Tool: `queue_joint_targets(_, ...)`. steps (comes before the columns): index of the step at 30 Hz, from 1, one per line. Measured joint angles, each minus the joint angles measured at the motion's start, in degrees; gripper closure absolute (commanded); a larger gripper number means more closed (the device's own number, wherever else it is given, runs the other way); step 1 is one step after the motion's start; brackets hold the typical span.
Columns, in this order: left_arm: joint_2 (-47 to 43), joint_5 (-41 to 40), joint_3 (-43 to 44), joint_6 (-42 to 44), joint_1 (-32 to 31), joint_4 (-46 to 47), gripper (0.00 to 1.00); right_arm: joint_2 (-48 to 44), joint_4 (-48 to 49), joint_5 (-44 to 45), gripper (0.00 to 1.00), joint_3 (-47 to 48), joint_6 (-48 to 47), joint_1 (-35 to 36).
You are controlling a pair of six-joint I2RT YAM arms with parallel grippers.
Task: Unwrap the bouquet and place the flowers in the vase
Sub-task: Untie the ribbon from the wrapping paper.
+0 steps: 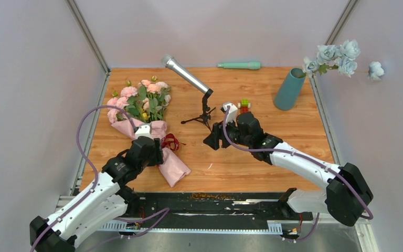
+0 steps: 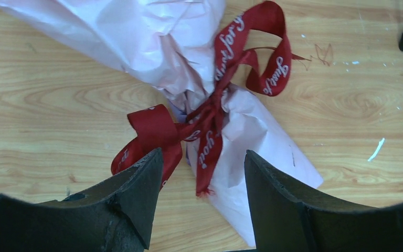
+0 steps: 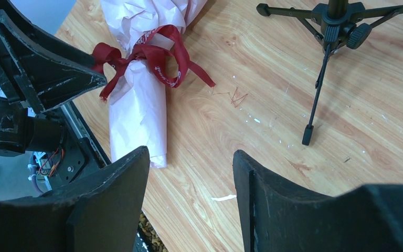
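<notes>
While left gripper (image 2: 203,155) is hovering released above ribbon (image 2: 210,113), right gripper (image 3: 190,152) waiting released beside ribbon, grabbing paper (image 2: 152,42) too is likely dragging bouquet (image 1: 141,102).

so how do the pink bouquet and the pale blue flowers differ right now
The bouquet lies flat on the table at the left; the pale blue flowers stick out of the vase at the far right. The bouquet is wrapped in pink paper and tied with a red ribbon; the blue flowers are unwrapped. Both are bunches of flowers.

Bright, even light — soft shadows, little blur.
</notes>
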Motion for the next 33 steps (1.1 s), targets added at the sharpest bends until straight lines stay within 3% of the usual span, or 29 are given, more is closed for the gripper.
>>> queue_joint_targets(11,-4.63,-4.39,0.35,-2.27,1.79,-4.39,0.29,-1.88,-0.02,0.00,0.40,-1.84,0.33,-0.48)
queue_joint_targets(18,-5.35,-4.55,6.43,-1.79,1.79,-6.62,0.29,-2.40,-0.09,0.00,0.40,-1.84,0.42,-0.94)
queue_joint_targets(25,-0.98,3.37,7.72,1.68,1.73,-2.12,0.33,-2.38,-0.15,-0.04,0.40,-1.84,0.46,-1.07)
queue_joint_targets(33,3.39,7.43,2.21,1.86,1.14,1.20,0.37,-1.95,-0.15,-0.35,0.40,-1.84,0.87,-1.20)
